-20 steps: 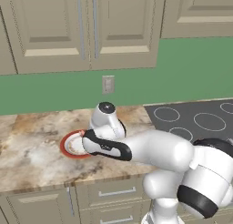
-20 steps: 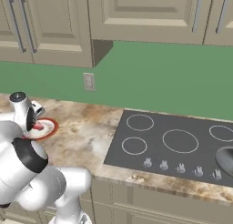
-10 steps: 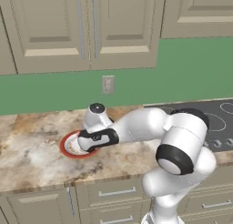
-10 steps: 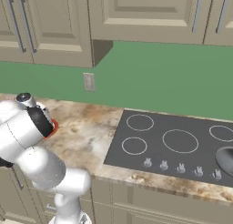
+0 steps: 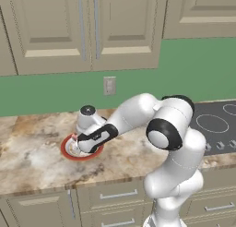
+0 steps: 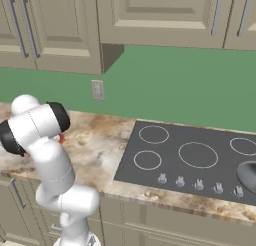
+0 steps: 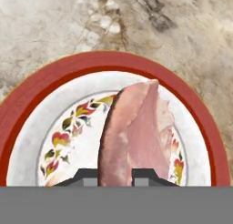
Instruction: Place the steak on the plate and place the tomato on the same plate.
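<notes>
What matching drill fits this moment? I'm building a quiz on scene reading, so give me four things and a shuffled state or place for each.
Things:
1. steak
2. plate
3. pincer
4. cooktop

States:
A. on the marble counter, under the hand
B. shut on the meat
C. held on edge above the plate's centre
D. black, to the arm's right

Pairs: 1-C, 2-A, 3-B, 4-D

steak (image 7: 136, 132) over plate (image 7: 41, 91), counter (image 5: 32, 152) open

no readable text, labels, brands or numbers anywhere
</notes>
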Robot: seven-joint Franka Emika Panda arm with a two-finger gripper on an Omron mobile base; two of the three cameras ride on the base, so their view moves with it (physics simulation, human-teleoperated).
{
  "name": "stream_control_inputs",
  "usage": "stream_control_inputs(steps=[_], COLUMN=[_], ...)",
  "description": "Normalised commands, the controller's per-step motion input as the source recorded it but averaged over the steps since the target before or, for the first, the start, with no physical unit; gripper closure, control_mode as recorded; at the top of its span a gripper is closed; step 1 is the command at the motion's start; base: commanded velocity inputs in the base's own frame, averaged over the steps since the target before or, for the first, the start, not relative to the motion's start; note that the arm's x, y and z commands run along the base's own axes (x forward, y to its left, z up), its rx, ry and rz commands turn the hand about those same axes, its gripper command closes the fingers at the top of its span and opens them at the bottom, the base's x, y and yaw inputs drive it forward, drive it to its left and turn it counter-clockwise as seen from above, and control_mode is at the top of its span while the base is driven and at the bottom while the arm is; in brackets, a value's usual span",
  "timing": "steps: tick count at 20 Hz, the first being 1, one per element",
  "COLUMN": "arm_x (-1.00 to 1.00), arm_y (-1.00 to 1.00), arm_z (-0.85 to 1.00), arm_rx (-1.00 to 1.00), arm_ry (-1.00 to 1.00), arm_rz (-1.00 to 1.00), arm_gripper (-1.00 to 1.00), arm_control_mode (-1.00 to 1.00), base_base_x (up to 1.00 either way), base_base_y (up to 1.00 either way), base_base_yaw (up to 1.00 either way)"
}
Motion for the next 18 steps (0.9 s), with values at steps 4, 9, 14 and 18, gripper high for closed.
stream_control_inputs(steps=[4, 9, 14, 18], arm_x=[0.09, 0.02, -0.05, -0.2], arm_y=[0.22, 0.28, 0.18, 0.12], arm_z=[-0.27, -0.18, -0.1, -0.08], arm_rx=[0.0, 0.0, 0.0, 0.0], arm_ry=[0.0, 0.0, 0.0, 0.0], arm_rz=[-0.02, -0.05, -0.12, -0.17], arm_gripper=[1.0, 1.0, 1.0, 1.0], arm_control_mode=[-1.0, -1.0, -1.0, -1.0], base_base_x=[0.0, 0.0, 0.0, 0.0], base_base_y=[0.0, 0.0, 0.0, 0.0], base_base_yaw=[0.0, 0.0, 0.0, 0.0])
